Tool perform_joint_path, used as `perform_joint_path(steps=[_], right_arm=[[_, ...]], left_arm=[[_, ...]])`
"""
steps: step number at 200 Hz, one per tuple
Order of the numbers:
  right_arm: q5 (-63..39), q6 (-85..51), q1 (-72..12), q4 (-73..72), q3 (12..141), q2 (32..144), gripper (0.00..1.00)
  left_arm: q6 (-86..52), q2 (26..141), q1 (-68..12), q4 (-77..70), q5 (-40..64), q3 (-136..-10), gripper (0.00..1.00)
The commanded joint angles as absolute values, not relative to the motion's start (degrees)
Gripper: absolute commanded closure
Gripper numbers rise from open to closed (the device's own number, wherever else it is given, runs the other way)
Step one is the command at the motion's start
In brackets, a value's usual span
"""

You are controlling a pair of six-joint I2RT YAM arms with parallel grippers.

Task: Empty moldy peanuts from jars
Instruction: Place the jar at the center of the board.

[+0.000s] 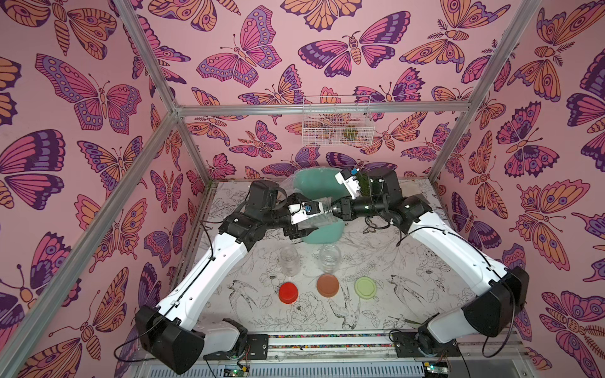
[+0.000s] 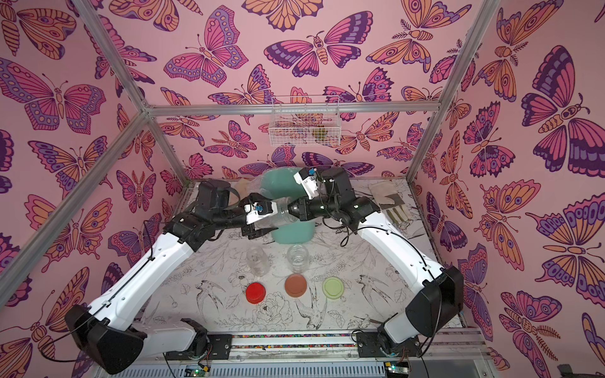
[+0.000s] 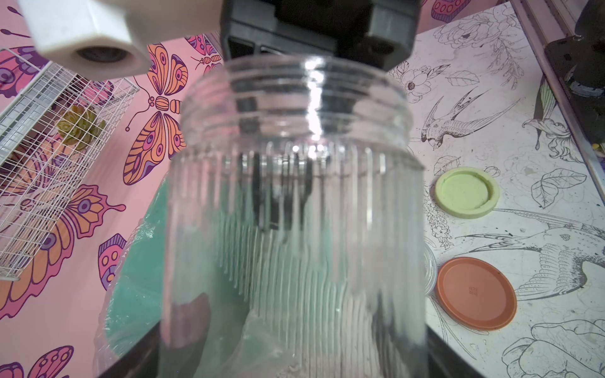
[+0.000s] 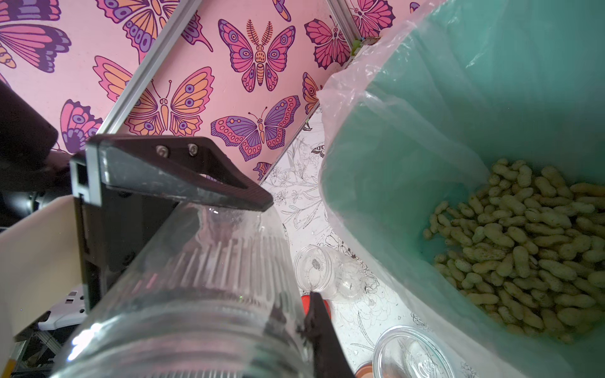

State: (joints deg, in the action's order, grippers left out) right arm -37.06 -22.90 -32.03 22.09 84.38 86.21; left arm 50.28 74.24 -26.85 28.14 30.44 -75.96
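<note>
The right end effector point(image 1: 327, 213) is largely hidden at the mouth of the clear ribbed cylindrical jar point(image 3: 294, 248). In the left wrist view its fingers point(image 3: 262, 196) are only dark streaks smeared by the ribbing. In the right wrist view one finger point(image 4: 319, 327) lies outside the threaded neck, with a dark shape just inside the wall. Its jaws are drawn together, pinching that wall at the rim. The left end effector point(image 1: 314, 218) is clamped across the jar's body near its base, with one black wedge-shaped finger point(image 4: 183, 180) lying flat on the ribs. Through the blurred ribs I cannot tell whether anything lies inside.

Both forearms reach inward from opposite sides and meet nose to nose. They hold the jar on its side above the teal bin point(image 4: 458, 114) with its crinkled clear plastic liner. The moldy peanuts point(image 4: 523, 248), pale beige to olive pods with dark speckles, lie heaped in the bottom of the bin.

Nearer the arm bases, on the white surface point(image 1: 376, 261) printed with line-drawn birds and flowers, are a lidless clear jar point(image 1: 289, 260) and a second lidless clear jar point(image 1: 329, 258). Their contents are too faint to make out. Just in front of them lie three round lids in a row, apart from one another: a red lid point(image 1: 288, 292), a brown lid point(image 1: 328, 285) and a pale green lid point(image 1: 366, 287), the green one hollow side up. A white wire basket point(image 1: 337, 121) hangs on the rear wall.
</note>
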Motion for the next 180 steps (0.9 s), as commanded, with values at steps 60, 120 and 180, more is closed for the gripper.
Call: perform_joint_path(steps=[60,120,180], right_arm=[[-35.29,-24.17,-29.15,21.9,84.31,80.52,1.0],[-31.41,-19.22,-25.51,29.17,84.57,76.53,1.0],[-22.25,-3.68,-24.37,46.48,87.87,68.53,1.0]], left_arm=[[45.63,73.52,-24.88,26.16,27.02,-73.52,0.0],[44.38,70.76,-24.02,25.49,26.81,-71.87,0.0],[35.65,65.49,-21.71,17.58,34.51,-65.87,0.0]])
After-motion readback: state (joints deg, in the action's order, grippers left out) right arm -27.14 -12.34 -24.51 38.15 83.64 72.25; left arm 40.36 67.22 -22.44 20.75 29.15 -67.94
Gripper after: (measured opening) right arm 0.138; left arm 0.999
